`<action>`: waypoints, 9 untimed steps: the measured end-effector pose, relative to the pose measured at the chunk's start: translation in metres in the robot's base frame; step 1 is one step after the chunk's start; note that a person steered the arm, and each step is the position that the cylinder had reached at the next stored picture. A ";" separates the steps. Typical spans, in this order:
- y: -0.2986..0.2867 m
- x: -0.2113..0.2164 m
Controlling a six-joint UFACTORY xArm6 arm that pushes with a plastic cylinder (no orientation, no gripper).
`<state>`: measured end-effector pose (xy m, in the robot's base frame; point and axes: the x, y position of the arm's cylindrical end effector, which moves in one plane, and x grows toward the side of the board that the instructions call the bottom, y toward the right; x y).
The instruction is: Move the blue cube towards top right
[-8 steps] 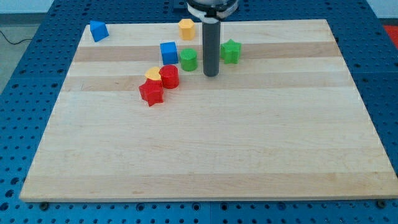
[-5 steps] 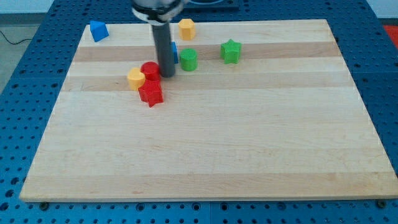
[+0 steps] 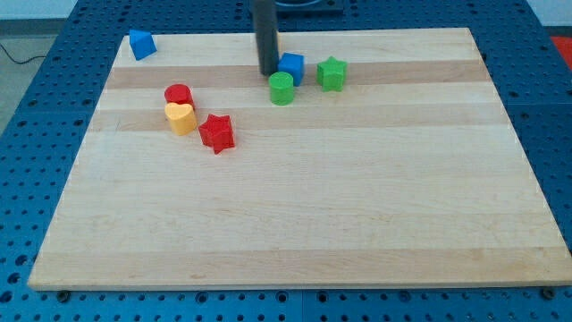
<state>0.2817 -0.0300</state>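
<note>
Standing upright near the view's top, my tip (image 3: 268,72) just left of the blue cube (image 3: 291,67). Cannot tell if touching it. Just below the cube, the green cylinder (image 3: 281,88).

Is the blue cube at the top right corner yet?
Not yet. The blue cube sits near the top middle of the board, between the green cylinder and green star. My tip is right beside it on the view's left, placed to push. The stretch toward the top right corner remains.
</note>
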 end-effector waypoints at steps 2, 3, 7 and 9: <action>-0.013 0.028; 0.001 0.049; 0.000 0.012; 0.052 -0.027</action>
<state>0.2542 0.0215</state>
